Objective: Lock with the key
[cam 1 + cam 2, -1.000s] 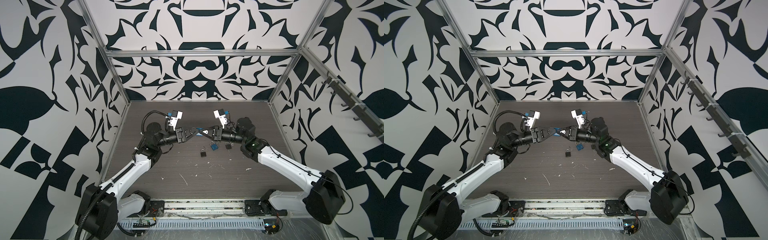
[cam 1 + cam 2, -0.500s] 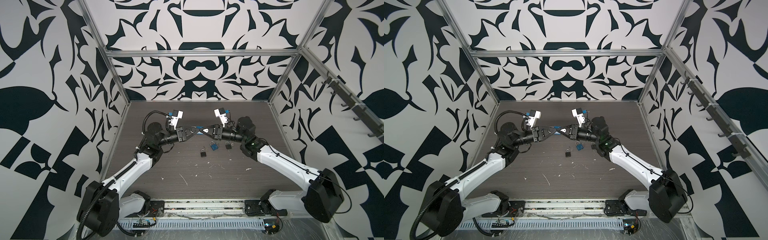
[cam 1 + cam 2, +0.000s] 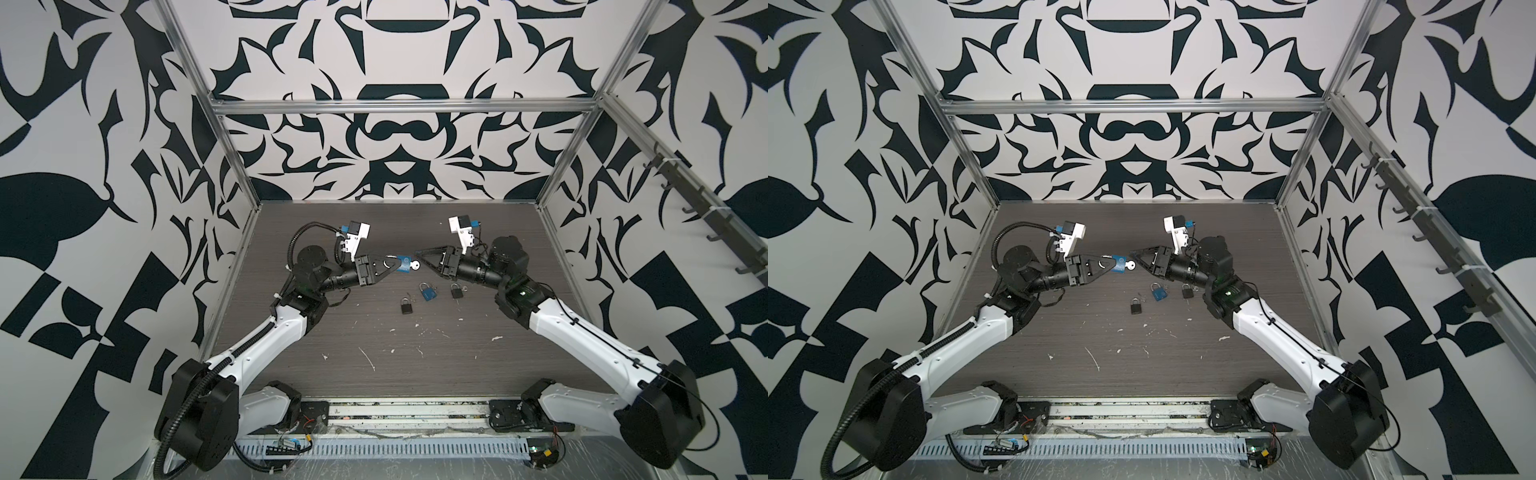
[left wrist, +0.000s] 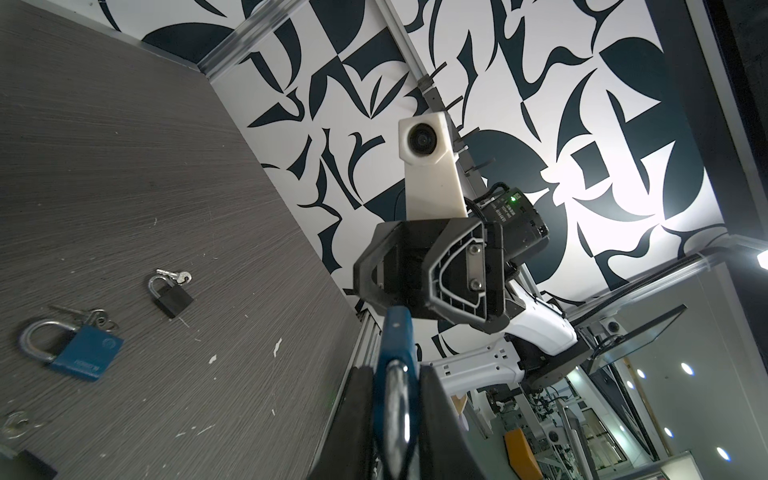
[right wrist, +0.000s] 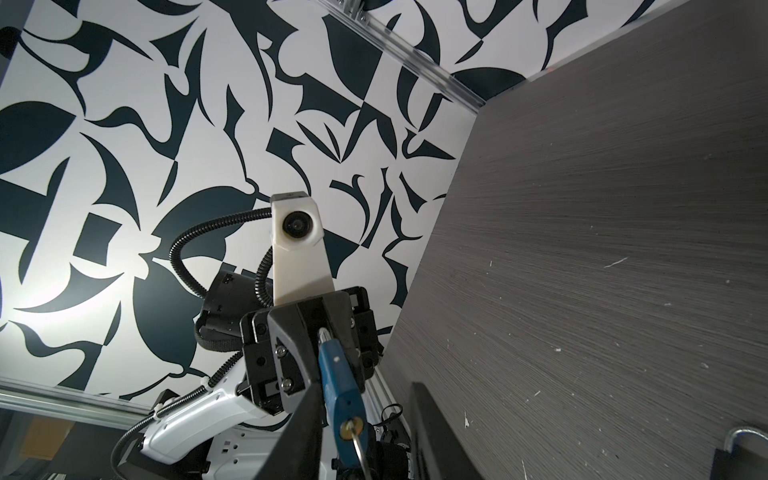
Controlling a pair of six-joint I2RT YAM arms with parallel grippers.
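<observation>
Your right gripper has just opened. A moment ago it was pinched shut at the key. Now its fingers stand apart, one on each side of the key, and they hold nothing.

Your left gripper has squeezed a little tighter. It is closed on the lifted blue padlock and holds it up in the air between the two arms. The key sticks out of that padlock's bottom and points at the right gripper.

I think this means the turn of the key is over, or you are letting go to grab it again. I cannot tell if the metal loop has clicked shut, because the left fingers hide it.

Under the arms is a dark, wood-look table with small white marks on it. On it lie a black padlock, a second blue padlock and another black padlock, close together. Small keys lie by them.

The walls have big black and white shapes. Shiny metal bars frame them. A row of hooks runs along the right wall.
</observation>
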